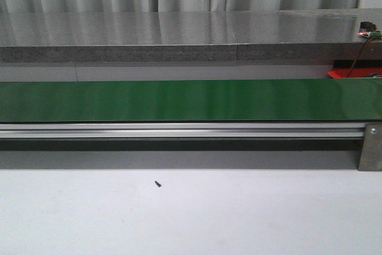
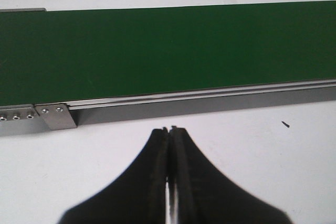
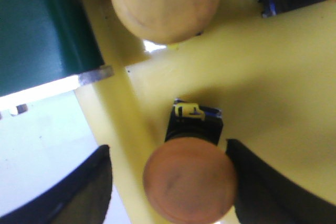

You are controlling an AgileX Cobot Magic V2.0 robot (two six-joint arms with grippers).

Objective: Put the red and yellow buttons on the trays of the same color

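In the right wrist view a yellow tray (image 3: 273, 77) fills most of the picture. On it stands a button (image 3: 189, 182) with an orange-yellow cap and a black base. My right gripper (image 3: 168, 153) is open around this button: one finger is close beside the cap and the other stands well clear of it, over the tray's rim. A second orange-yellow button (image 3: 165, 3) sits farther in on the tray. My left gripper (image 2: 169, 129) is shut and empty above the white table, near the conveyor's rail. A red tray's (image 1: 352, 73) edge shows at the far right of the front view. Neither gripper appears there.
A green conveyor belt (image 1: 179, 100) runs across the table, with an aluminium rail (image 1: 179, 129) along its near side and a metal bracket (image 1: 370, 147) at the right. A grey shelf (image 1: 179, 34) lies behind it. A small black speck (image 1: 157, 184) lies on the white table.
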